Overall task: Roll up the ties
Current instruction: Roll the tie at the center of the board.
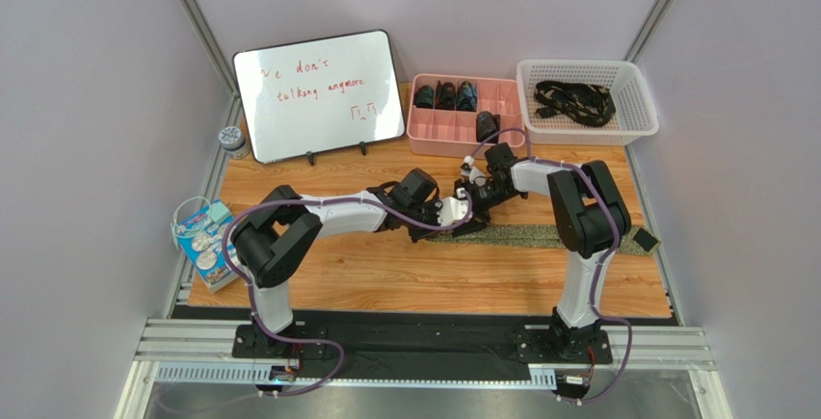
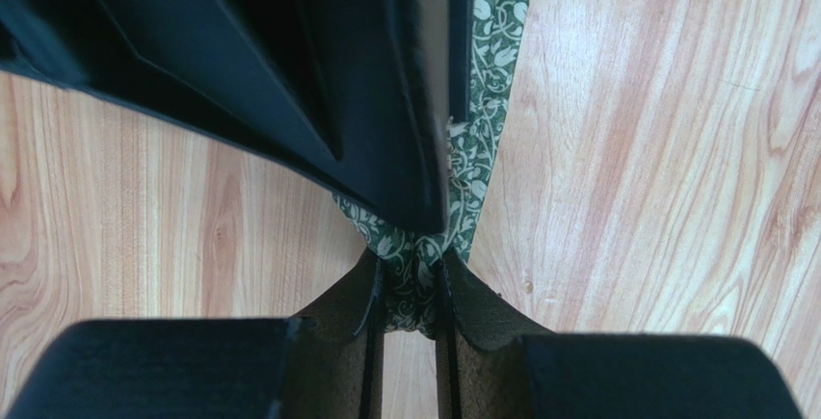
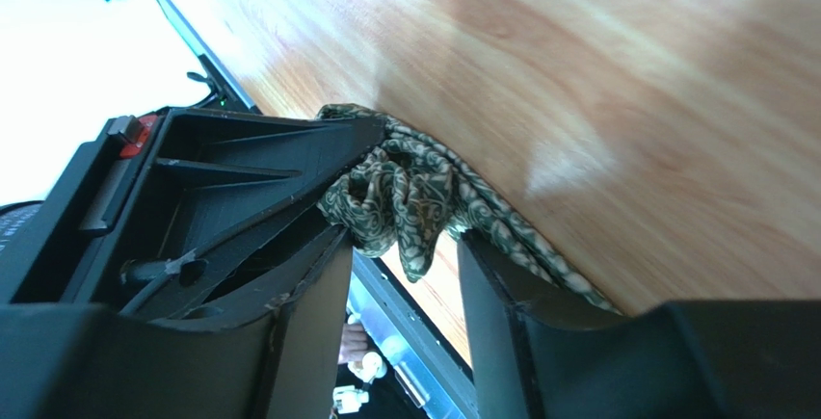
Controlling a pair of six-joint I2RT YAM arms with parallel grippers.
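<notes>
**Rolling of the olive-green tie (image 1: 540, 236), judged an early stage.** The tie lies flat and straight along the tabletop (image 1: 385, 279). Its black end (image 1: 644, 241) is at the right, and its other end is gathered between the two arms near the middle.

The left end effector (image 2: 410, 279) is clamped on the narrow patterned fabric, pinching it to a thin waist. The right end effector (image 3: 400, 246) stands with its fingers apart around a loose bunch of folds that rests against the left one — whether its pads touch the cloth cannot be told from the wrist view.

Behind, a pink tray (image 1: 443, 146) holds what appear to be finished dark rolls (image 1: 445, 96). A white basket (image 1: 588, 135) holds black ties (image 1: 575, 101) in a tangle.

Handling: the fabric is light, soft and limp. It creases and bunches rather than holding a shape, and its smooth weave probably slips on the wood. A roll would likely spring loose unless pinched across its full width — so hold is best taken at the bunched end, with the flat length free to feed in.
</notes>
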